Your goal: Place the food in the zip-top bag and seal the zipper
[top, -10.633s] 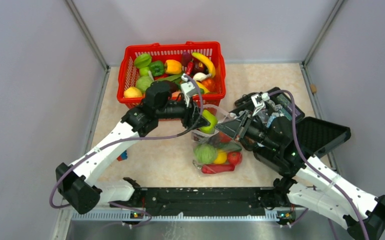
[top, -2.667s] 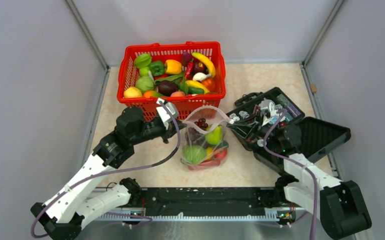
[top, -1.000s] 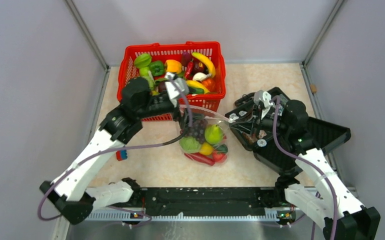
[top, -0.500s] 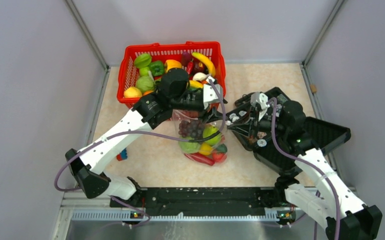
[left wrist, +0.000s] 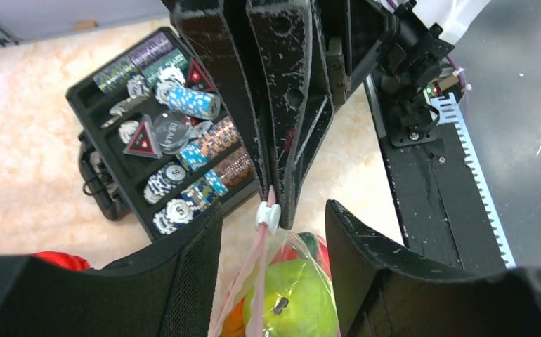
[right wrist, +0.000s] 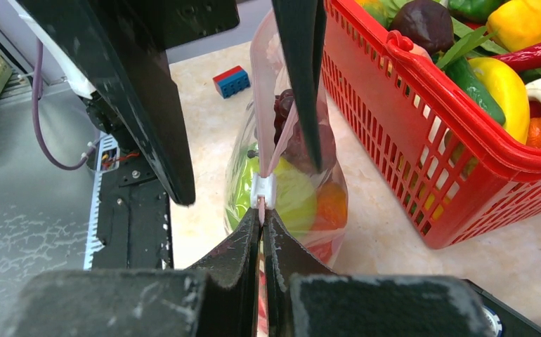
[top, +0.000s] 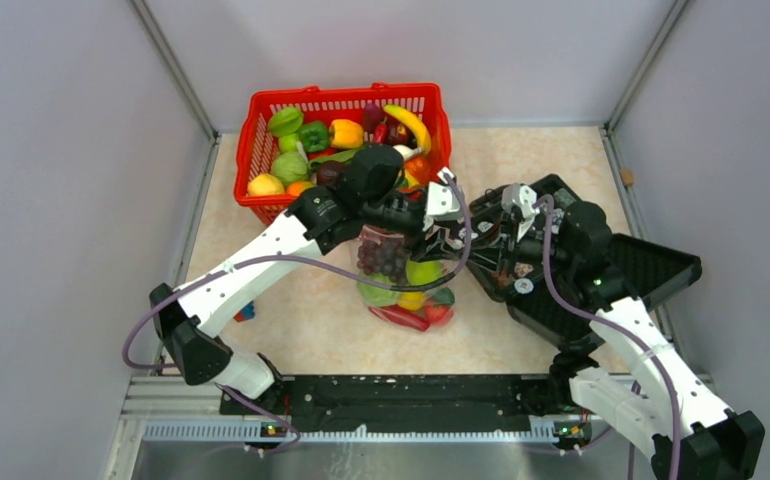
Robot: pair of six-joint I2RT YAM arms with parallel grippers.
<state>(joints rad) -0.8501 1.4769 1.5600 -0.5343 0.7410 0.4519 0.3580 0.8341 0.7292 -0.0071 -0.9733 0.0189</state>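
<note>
Straddling the zipper (left wrist: 253, 270), left pincer (left wrist: 273, 207) agape, nearer than before to right pincer (right wrist: 261, 214) tight on it.

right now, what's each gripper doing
Left gripper: open, straddling the zipper, not clamping it.
Right gripper: closed on the zipper's end.
</note>
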